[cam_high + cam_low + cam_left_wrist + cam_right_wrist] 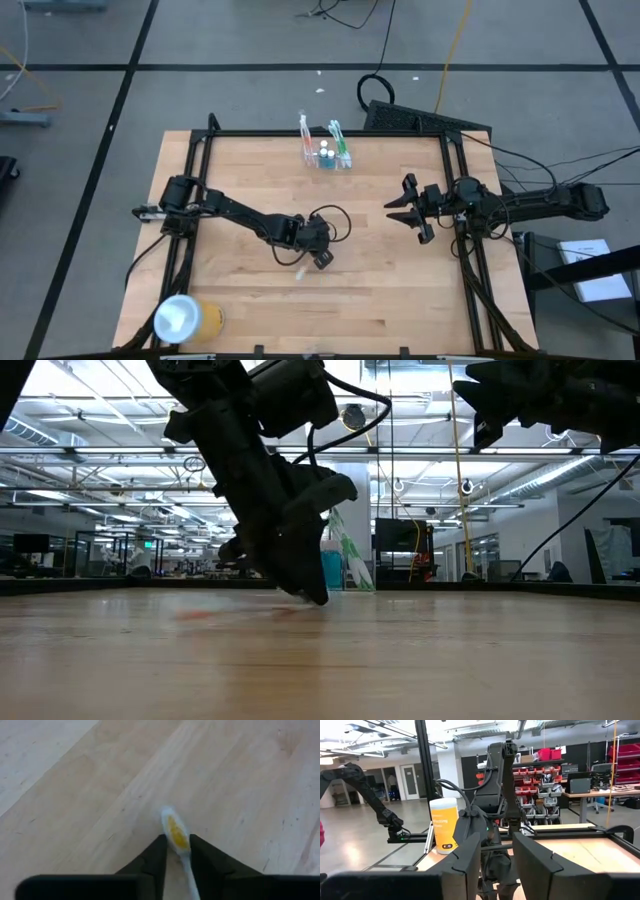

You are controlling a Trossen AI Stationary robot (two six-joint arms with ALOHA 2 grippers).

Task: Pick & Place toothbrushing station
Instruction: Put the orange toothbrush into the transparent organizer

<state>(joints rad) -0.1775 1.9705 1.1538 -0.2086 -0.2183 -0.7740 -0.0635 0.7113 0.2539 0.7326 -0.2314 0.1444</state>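
Observation:
A toothbrush (176, 832) with a pale handle and yellow bristles lies on the wooden table near its middle. My left gripper (318, 258) (177, 840) is down at the table top and closing on it. The toothbrushing station (328, 155), a clear holder with several brushes standing in it, sits at the middle of the far edge; it shows behind the left arm in the low view (340, 565). My right gripper (410, 210) hangs open above the table's right side, holding nothing. My left gripper is closing its two fingers (156, 854) on the toothbrush, right behind the bristled head (181, 851). The fingers slant down from the table's left side. The head sticks out past the fingertips; the handle runs back between them out of sight. The brush lies on the table.
A yellow cylinder with a white round end (187, 318) stands near the front left corner. A black frame (200, 140) edges the table. Cables (380, 95) trail on the floor behind it. Bare wood (400, 290) lies at the front right.

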